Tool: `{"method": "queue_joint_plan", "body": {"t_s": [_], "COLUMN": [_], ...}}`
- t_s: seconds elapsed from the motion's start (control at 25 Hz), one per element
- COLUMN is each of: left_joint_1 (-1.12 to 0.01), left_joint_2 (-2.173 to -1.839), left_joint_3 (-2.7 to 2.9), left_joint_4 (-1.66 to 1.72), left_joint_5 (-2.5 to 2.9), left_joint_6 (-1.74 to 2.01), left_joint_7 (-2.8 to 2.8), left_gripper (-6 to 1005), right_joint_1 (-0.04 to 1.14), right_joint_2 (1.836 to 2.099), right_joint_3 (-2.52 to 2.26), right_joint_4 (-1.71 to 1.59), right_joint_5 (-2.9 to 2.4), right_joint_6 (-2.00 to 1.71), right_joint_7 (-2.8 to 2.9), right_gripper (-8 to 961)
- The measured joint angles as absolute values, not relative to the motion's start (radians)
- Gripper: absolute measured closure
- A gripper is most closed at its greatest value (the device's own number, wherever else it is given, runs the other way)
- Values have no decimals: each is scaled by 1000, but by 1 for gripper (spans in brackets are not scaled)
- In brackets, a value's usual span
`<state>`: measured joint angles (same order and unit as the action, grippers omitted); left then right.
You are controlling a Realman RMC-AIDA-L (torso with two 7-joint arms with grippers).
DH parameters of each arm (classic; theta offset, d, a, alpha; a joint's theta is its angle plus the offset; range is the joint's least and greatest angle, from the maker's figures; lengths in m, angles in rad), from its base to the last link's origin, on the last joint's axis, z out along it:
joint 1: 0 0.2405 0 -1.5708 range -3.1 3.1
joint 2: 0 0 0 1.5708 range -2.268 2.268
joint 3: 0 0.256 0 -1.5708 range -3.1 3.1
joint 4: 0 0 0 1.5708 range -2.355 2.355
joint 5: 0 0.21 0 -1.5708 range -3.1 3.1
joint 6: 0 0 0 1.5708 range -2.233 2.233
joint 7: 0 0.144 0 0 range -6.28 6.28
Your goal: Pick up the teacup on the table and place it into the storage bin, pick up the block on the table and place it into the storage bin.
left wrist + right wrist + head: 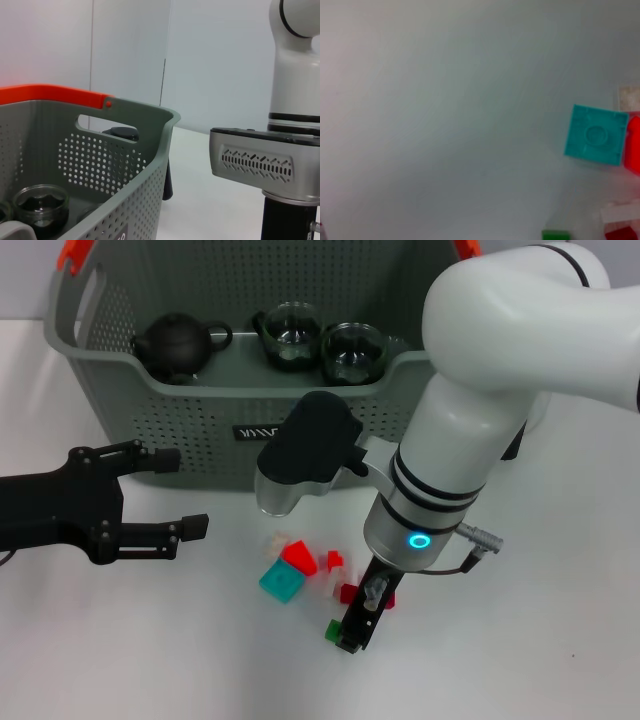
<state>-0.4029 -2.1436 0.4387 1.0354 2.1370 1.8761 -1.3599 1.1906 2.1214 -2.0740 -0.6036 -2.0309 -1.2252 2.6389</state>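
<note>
The grey-green storage bin (200,430) stands at the back of the table and holds two glass teacups (290,335) and a black teapot (175,345). The silver casing of my right wrist shows under my right arm's black housing. Loose blocks lie in front of it: a teal block (281,583), red ones (298,558) and a green one (333,630). My right gripper (357,628) points down among the red and green blocks. At the left, my left gripper (182,492) hangs open and holds nothing.
The left wrist view shows the bin's wall (100,160), its orange handle (50,94) and a glass cup (40,202) inside. In the right wrist view the teal block (596,135) and a green block (556,234) lie on white tabletop.
</note>
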Motion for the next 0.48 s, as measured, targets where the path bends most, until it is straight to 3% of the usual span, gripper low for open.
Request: {"method": "queue_joint_plan", "body": {"t_s": [0.48], "left_joint_1": [-389], "left_joint_2": [-2137], "left_joint_3": [390], "left_joint_4": [1039], "left_joint_5": [2142], "left_joint_6": [1901], "left_joint_7": [-1361], "left_gripper": [107], "right_joint_1": [1137], "right_joint_2": [2101], "right_joint_3": [-1965], "right_joint_4": [-738], "right_joint_5": [-2084], "right_joint_6": [-1327], "right_joint_7": [2636], "right_gripper": [749]}}
